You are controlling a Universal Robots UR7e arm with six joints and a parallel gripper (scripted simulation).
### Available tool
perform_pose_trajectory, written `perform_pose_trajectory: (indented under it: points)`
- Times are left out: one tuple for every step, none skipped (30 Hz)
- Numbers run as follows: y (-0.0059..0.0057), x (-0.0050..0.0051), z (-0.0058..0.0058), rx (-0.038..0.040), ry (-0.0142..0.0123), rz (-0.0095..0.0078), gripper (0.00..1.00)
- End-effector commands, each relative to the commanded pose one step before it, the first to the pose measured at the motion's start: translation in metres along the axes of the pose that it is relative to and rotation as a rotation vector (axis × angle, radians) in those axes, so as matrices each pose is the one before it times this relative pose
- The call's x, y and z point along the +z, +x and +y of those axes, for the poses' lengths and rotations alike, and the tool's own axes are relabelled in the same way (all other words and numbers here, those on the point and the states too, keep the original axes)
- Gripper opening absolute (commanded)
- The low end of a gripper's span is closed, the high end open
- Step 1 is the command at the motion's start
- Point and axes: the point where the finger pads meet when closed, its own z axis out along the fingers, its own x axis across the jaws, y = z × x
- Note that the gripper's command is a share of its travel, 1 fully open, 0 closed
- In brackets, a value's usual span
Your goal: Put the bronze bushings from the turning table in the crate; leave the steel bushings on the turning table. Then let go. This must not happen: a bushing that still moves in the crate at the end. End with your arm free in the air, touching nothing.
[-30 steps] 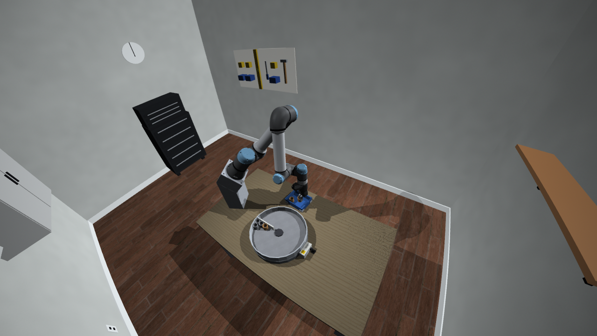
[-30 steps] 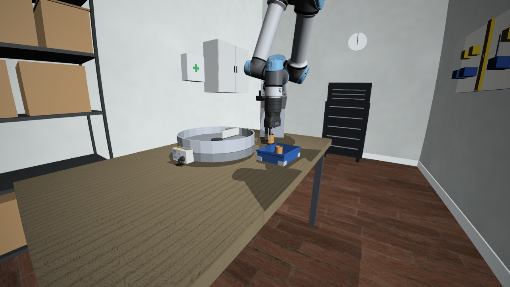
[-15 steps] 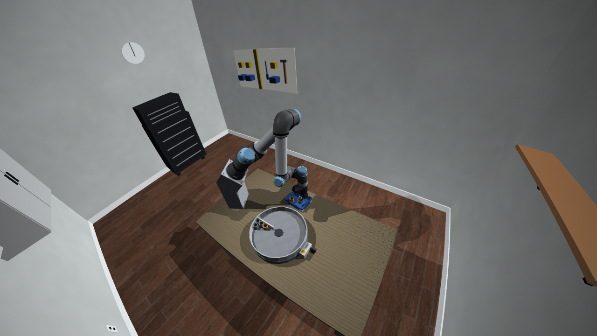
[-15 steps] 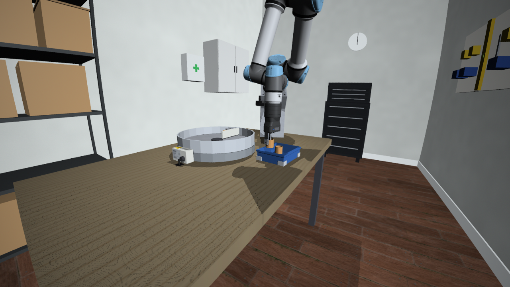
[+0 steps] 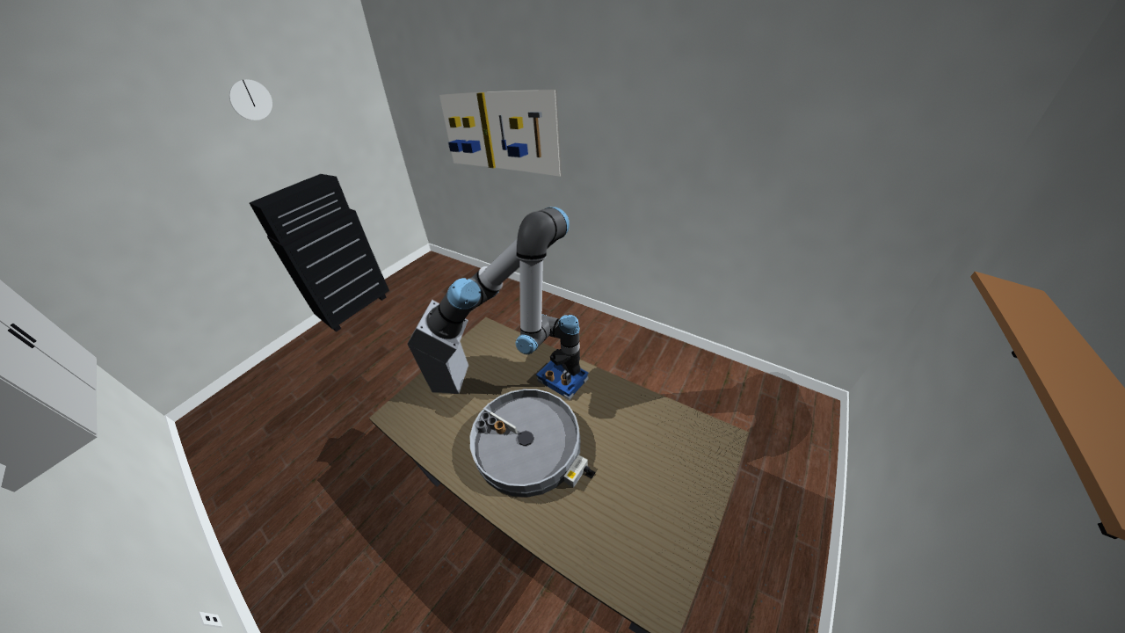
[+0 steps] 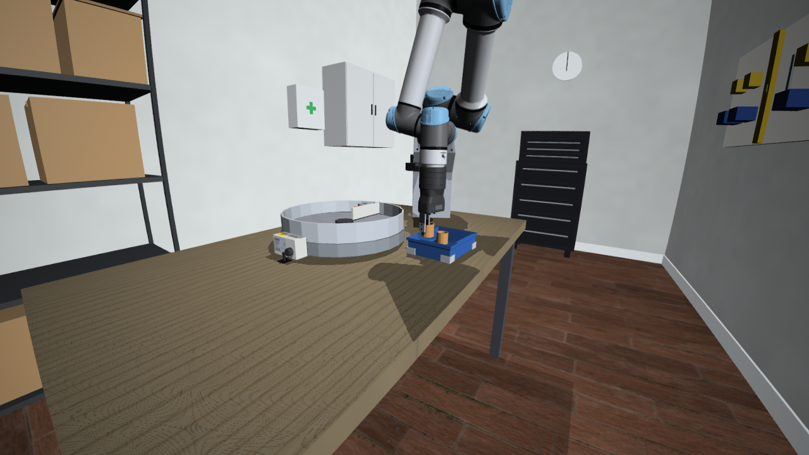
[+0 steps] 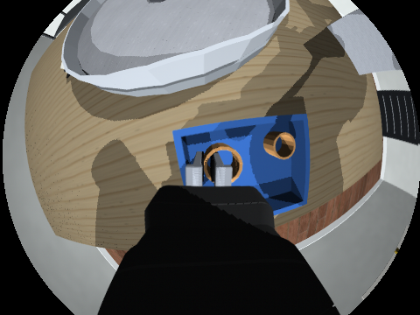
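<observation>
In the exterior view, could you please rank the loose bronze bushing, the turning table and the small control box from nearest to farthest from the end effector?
From the end effector:
1. Loose bronze bushing, inside the crate, just right.
2. Turning table, to the left.
3. Control box, beyond the table's left front edge.

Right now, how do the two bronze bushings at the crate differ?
The left bushing is pinched by its wall in the shut gripper; the right bushing stands free, apart from the fingers. The left sits near the crate's turntable-side end, the right near the opposite end. Both are bronze, upright, and look alike in size.
</observation>
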Motion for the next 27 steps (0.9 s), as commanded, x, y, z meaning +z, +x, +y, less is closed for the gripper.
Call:
perform_pose_trajectory:
  points:
    - [-0.00045, -0.00041, 0.00040, -0.00041, -0.00080, -0.00144, 0.00]
    - [0.00000, 0.00000, 0.00000, 0.00000, 0.00000, 0.00000, 0.00]
    - [0.00000, 0.00000, 0.00000, 0.00000, 0.00000, 0.00000, 0.00]
    - [0.00002, 0.00172, -0.00002, 0.00002, 0.00003, 0.00008, 0.00]
    - [-0.00002, 0.00168, 0.00001, -0.00001, -0.00002, -0.00006, 0.00]
    - [-0.00002, 0.00168, 0.00001, -0.00001, -0.00002, -0.00006, 0.00]
    - [-0.00002, 0.00168, 0.00001, -0.00001, -0.00002, -0.00006, 0.00]
    - [-0.00002, 0.00168, 0.00001, -0.00001, -0.00002, -0.00006, 0.00]
    - [0.00000, 0.00000, 0.00000, 0.00000, 0.00000, 0.00000, 0.00]
    - [0.00000, 0.00000, 0.00000, 0.00000, 0.00000, 0.00000, 0.00]
    - [0.00000, 0.00000, 0.00000, 0.00000, 0.00000, 0.00000, 0.00]
    - [0.00000, 0.00000, 0.00000, 0.00000, 0.00000, 0.00000, 0.00]
    - [0.00000, 0.00000, 0.00000, 0.00000, 0.00000, 0.00000, 0.00]
    - [0.00000, 0.00000, 0.00000, 0.00000, 0.00000, 0.00000, 0.00]
    - [0.00000, 0.00000, 0.00000, 0.00000, 0.00000, 0.00000, 0.00]
    - [0.00000, 0.00000, 0.00000, 0.00000, 0.00000, 0.00000, 0.00]
    - [0.00000, 0.00000, 0.00000, 0.00000, 0.00000, 0.00000, 0.00]
    - [0.00000, 0.00000, 0.00000, 0.00000, 0.00000, 0.00000, 0.00]
    - [0.00000, 0.00000, 0.00000, 0.00000, 0.00000, 0.00000, 0.00]
    - [0.00000, 0.00000, 0.00000, 0.00000, 0.00000, 0.00000, 0.00]
    - [0.00002, 0.00172, -0.00002, 0.00002, 0.00003, 0.00007, 0.00]
    - [-0.00002, 0.00168, 0.00001, -0.00001, -0.00002, -0.00006, 0.00]
    - [-0.00002, 0.00168, 0.00001, -0.00001, -0.00002, -0.00006, 0.00]
    - [-0.00002, 0.00168, 0.00001, -0.00001, -0.00002, -0.00006, 0.00]
    - [-0.00002, 0.00168, 0.00001, -0.00001, -0.00002, -0.00006, 0.00]
    - [0.00000, 0.00000, 0.00000, 0.00000, 0.00000, 0.00000, 0.00]
    - [0.00000, 0.00000, 0.00000, 0.00000, 0.00000, 0.00000, 0.00]
